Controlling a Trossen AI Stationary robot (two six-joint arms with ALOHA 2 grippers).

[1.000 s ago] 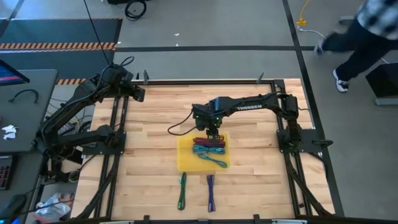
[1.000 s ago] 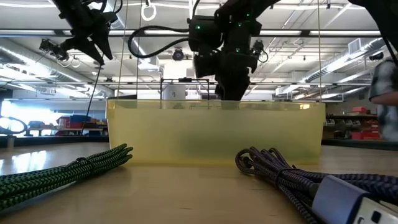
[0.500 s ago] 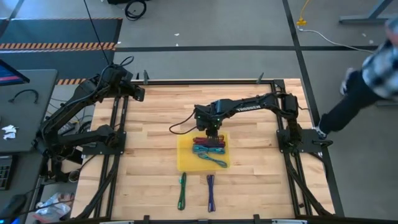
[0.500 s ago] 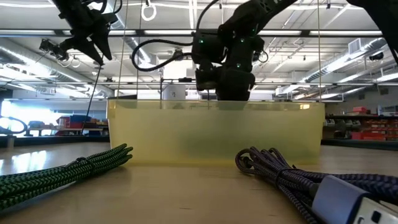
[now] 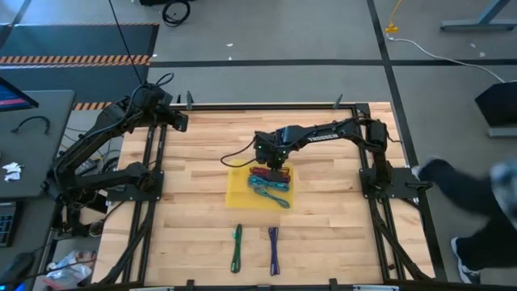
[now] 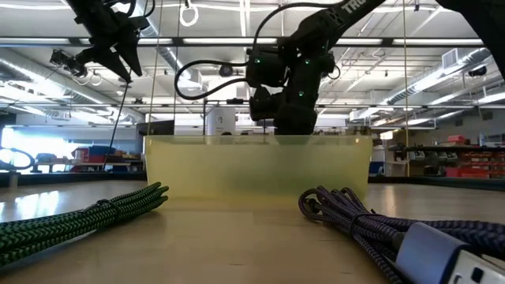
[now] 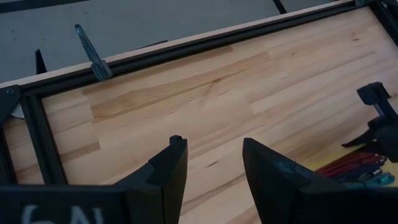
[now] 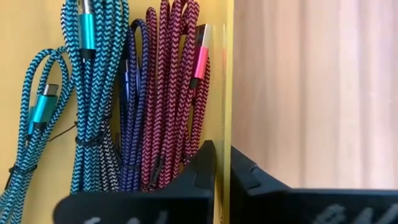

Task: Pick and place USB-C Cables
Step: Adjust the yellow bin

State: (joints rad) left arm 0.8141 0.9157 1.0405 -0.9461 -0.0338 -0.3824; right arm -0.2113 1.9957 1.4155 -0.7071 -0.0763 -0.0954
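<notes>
Right gripper [image 8: 222, 163] pinches the tray [image 5: 239, 187] wall; perhaps four cables [image 5: 266, 183] inside.

Braided fabric cables [image 8: 165, 93] lie in a translucent yellow plastic tray [image 6: 256, 170] on a matt wooden table [image 5: 202, 153].

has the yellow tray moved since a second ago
Yes. In the high view the yellow tray, its wall pinched by the right gripper, has slid toward the table's far edge, away from the green cable.

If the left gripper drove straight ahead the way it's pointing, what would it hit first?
Probably nothing close. The left gripper, fingers open, points across bare table toward its black frame rail. The tabletop looks likeliest to be met first, though depth is unclear.
</notes>
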